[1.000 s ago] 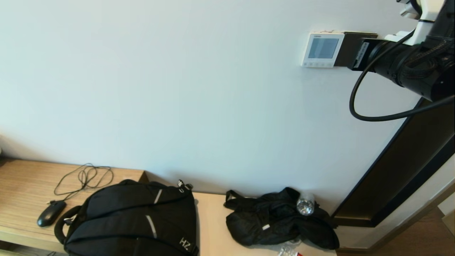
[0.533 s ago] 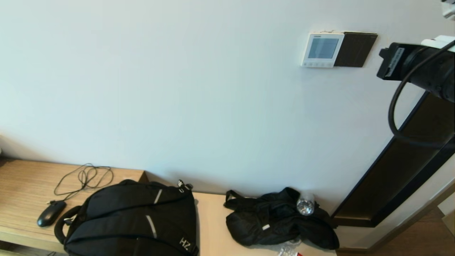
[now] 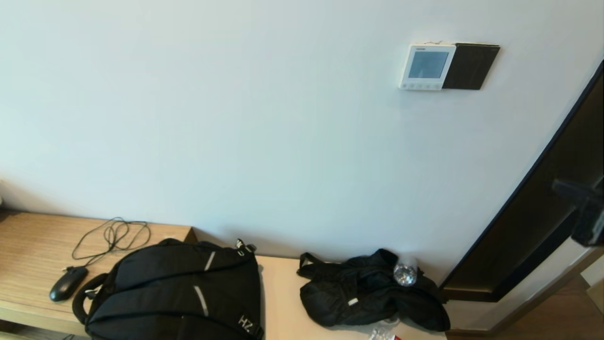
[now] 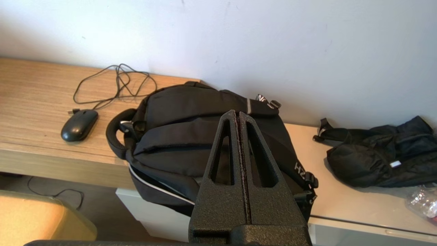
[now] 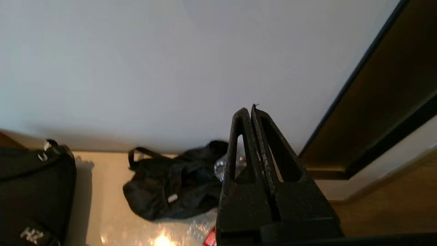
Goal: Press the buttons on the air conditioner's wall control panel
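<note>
Now the right pincer [image 5: 251, 111] hangs low at the right, fingers pressed together on nothing, well below the air conditioner's wall control panel [image 3: 427, 66] high on the wall. Its buttons [image 3: 421, 86] are untouched. The left pincer [image 4: 238, 115], likewise closed, idles over the backpack [image 4: 191, 136].

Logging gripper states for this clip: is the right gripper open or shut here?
Shut. In its wrist view the right gripper has both fingers pressed together, no gap, holding nothing, pointing at bare wall, away from the control panel.
</note>
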Robot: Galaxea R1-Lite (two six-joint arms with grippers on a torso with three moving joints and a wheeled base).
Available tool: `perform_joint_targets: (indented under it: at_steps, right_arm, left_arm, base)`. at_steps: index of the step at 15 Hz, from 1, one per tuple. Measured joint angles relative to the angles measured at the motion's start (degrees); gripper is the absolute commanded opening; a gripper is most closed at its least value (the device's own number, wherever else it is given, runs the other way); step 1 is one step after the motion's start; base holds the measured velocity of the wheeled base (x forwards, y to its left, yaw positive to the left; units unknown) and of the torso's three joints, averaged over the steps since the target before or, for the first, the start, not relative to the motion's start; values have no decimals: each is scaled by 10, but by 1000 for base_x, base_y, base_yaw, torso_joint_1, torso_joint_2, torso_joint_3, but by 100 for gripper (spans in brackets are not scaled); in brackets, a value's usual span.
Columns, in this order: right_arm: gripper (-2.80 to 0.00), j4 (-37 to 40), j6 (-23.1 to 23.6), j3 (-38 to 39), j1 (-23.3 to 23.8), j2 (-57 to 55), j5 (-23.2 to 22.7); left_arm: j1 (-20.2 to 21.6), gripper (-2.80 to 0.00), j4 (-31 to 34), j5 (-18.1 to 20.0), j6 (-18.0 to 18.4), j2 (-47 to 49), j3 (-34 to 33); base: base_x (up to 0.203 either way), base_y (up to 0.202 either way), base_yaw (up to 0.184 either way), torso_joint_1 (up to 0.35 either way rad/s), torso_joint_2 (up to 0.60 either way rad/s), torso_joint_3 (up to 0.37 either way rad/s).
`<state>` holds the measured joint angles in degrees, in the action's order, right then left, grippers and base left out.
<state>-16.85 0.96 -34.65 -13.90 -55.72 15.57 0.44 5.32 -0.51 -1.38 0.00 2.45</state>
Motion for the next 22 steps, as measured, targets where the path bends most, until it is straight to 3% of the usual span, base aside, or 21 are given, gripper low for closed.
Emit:
perform_joint_targets:
  at_steps: [4, 9, 16, 22]
  right_arm:
    - [-280, 13, -2, 159, 59, 138, -70]
    - [-280, 105, 2, 270, 120, 310, -146]
    - [-280, 150, 17, 336, 139, 503, -164]
    - [-280, 162, 3, 346, 137, 552, -163]
  left_arm:
    - [0, -280, 0, 0, 0, 0, 0]
    - [0, -280, 0, 0, 0, 0, 0]
    - [0, -280, 0, 0, 0, 0, 0]
    - [0, -280, 0, 0, 0, 0, 0]
  base:
    - [0, 0, 0, 0, 0, 0]
    - [0, 0, 0, 0, 0, 0]
    - [0, 0, 0, 0, 0, 0]
    - [0, 0, 0, 0, 0, 0]
